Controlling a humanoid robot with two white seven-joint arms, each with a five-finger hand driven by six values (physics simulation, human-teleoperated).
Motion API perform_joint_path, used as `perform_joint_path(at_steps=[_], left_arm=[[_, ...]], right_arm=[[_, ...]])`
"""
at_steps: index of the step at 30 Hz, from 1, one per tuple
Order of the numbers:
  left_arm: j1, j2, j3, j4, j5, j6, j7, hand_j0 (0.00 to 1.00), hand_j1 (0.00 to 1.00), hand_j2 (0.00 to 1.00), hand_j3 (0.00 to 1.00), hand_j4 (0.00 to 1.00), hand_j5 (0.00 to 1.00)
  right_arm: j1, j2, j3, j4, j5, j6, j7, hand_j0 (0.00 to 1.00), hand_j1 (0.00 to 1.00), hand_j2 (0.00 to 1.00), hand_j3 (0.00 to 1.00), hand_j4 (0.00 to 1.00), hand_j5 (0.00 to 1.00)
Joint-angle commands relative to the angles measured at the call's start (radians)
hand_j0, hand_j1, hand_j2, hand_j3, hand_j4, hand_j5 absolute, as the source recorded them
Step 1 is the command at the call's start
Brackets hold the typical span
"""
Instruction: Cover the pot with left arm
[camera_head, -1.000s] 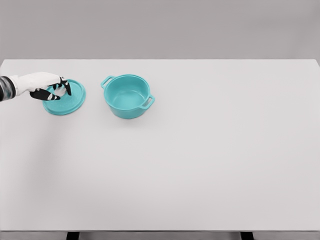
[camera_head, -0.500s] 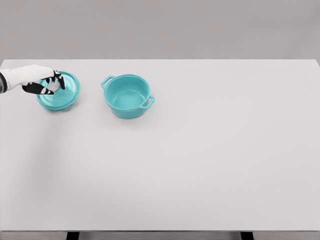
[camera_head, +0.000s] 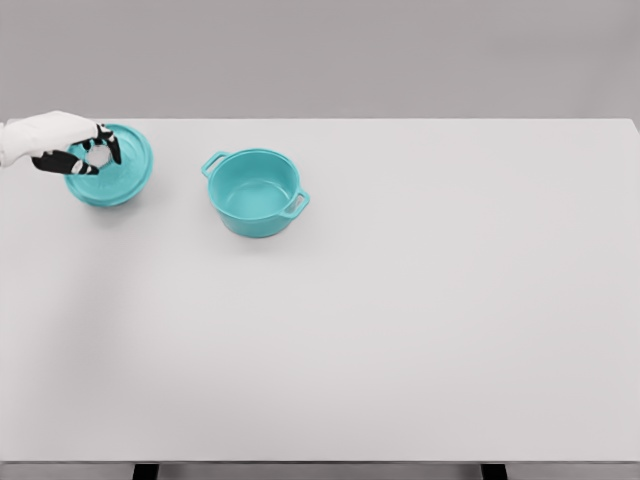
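One teal lid (camera_head: 112, 168) is what you have in the left robot hand (camera_head: 75, 148), whose dark fingertips (camera_head: 108, 146) are closed around the pale knob at its centre, at the far left of the white table (camera_head: 400, 330); whether it is clear of the tabletop you cannot tell from this view. Your teal pot (camera_head: 255, 192) stands uncovered and upright to the right of the lid and apart from it, with one loop handle pointing to the back left and the other to the front right.
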Motion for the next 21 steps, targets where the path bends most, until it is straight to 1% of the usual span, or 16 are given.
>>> perform_joint_path(at_steps=[1,3,4,5,9,13,21], left_arm=[[0.0,0.003,0.002,-0.025,0.009,0.003,0.007,0.47,0.47,0.47,0.47,0.47,0.47],[0.0,0.003,0.002,-0.039,0.009,0.003,0.009,0.47,0.47,0.47,0.47,0.47,0.47],[0.0,0.011,-0.003,-0.048,0.009,0.003,0.032,0.47,0.47,0.47,0.47,0.47,0.47],[-0.002,0.012,-0.015,-0.049,0.009,0.003,0.036,0.47,0.47,0.47,0.47,0.47,0.47],[-0.006,0.017,-0.023,-0.074,0.016,0.003,0.044,0.47,0.47,0.47,0.47,0.47,0.47],[-0.014,0.019,-0.058,-0.111,0.029,0.003,0.079,0.46,0.46,0.46,0.46,0.46,0.46],[-0.017,0.019,-0.063,-0.157,0.03,0.003,0.081,0.46,0.46,0.46,0.46,0.46,0.46]], right_arm=[[0.0,0.0,0.0,0.001,0.0,0.0,0.0,1.0,1.0,1.0,1.0,1.0,1.0],[0.0,0.0,0.0,-0.001,0.0,0.0,0.0,1.0,1.0,1.0,1.0,1.0,1.0],[0.0,0.0,0.0,0.001,0.0,0.0,0.0,1.0,1.0,1.0,1.0,1.0,1.0],[0.0,0.0,0.0,0.001,0.0,0.0,0.0,1.0,1.0,1.0,1.0,1.0,1.0],[0.0,0.0,0.0,-0.001,0.0,0.0,0.0,1.0,1.0,1.0,1.0,1.0,1.0],[0.0,0.0,0.0,0.001,0.0,0.0,0.0,1.0,1.0,1.0,1.0,1.0,1.0],[0.0,0.0,0.0,-0.001,0.0,0.0,0.0,1.0,1.0,1.0,1.0,1.0,1.0]])
